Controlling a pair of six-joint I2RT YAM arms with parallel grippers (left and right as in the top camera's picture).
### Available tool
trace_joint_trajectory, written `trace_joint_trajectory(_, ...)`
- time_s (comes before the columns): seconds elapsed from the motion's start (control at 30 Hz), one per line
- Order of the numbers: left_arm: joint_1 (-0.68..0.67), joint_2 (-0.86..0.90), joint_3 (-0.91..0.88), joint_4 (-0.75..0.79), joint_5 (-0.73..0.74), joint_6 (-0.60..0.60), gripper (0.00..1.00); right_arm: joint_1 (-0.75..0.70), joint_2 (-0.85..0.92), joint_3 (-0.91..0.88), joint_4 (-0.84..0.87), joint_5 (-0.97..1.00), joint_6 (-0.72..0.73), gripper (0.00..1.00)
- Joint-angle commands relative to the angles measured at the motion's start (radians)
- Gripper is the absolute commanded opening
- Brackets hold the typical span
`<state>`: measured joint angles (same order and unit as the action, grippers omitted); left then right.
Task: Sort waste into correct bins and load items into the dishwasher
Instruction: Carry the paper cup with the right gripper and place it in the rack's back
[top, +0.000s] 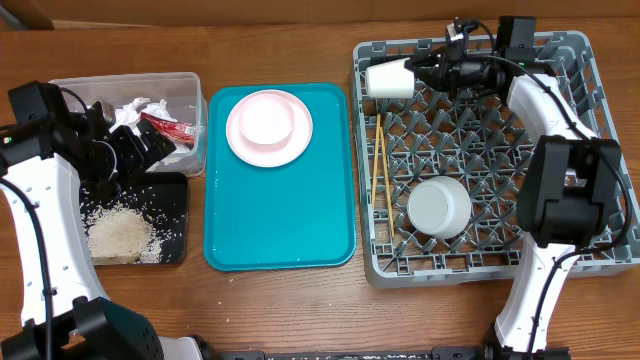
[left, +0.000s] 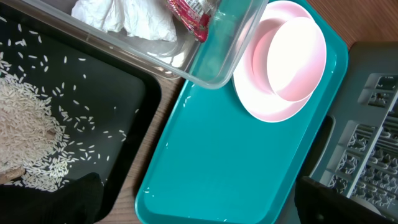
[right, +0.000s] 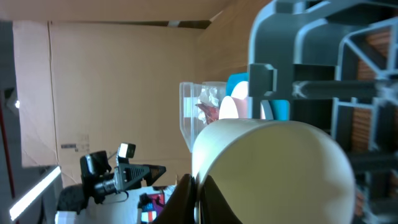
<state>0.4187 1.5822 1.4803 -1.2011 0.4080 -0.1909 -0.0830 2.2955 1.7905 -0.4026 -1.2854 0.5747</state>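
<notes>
One cup (top: 388, 80) in right end effector (top: 416, 72)

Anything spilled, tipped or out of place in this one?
The white cup lies on its side in a corner of the dish rack, held by the right claw. Loose rice is scattered across the black tray, all of it within the tray.

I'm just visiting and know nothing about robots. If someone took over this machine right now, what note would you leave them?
Left gripper: open, empty, near the clear tub and black tray.
Right gripper: shut on the white cup, in a corner of the rack.
Done: napkins and red packet in the tub; rice on the black tray; chopsticks and grey bowl in the rack.
Left: release the cup, then load the pink plate and pink bowl from the teal tray.
</notes>
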Motion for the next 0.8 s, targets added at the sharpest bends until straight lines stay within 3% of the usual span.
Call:
trace_joint_trajectory(0.0, -0.007, -0.019, 0.02, 0.001, 0.0, 0.011, 1.0, -0.023, 0.007, -0.005, -0.027, 0.037, -0.046, 0.08)
trace_joint_trajectory(0.17, -0.007, -0.019, 0.02, 0.001, 0.0, 0.011, 1.0, -0.03, 0.007, -0.005, -0.131, 0.121, -0.132, 0.1)
trace_joint_trajectory(0.37, -0.007, -0.019, 0.02, 0.001, 0.0, 0.011, 1.0, -0.058, 0.004, -0.004, -0.194, 0.151, -0.138, 0.14)
trace_joint_trajectory(0.53, -0.007, -0.019, 0.02, 0.001, 0.0, 0.011, 1.0, -0.093, -0.017, -0.004, -0.237, 0.156, -0.165, 0.22)
trace_joint_trajectory(0.77, -0.007, -0.019, 0.02, 0.001, 0.0, 0.011, 1.0, -0.109, -0.095, -0.003, -0.305, 0.349, -0.191, 0.31)
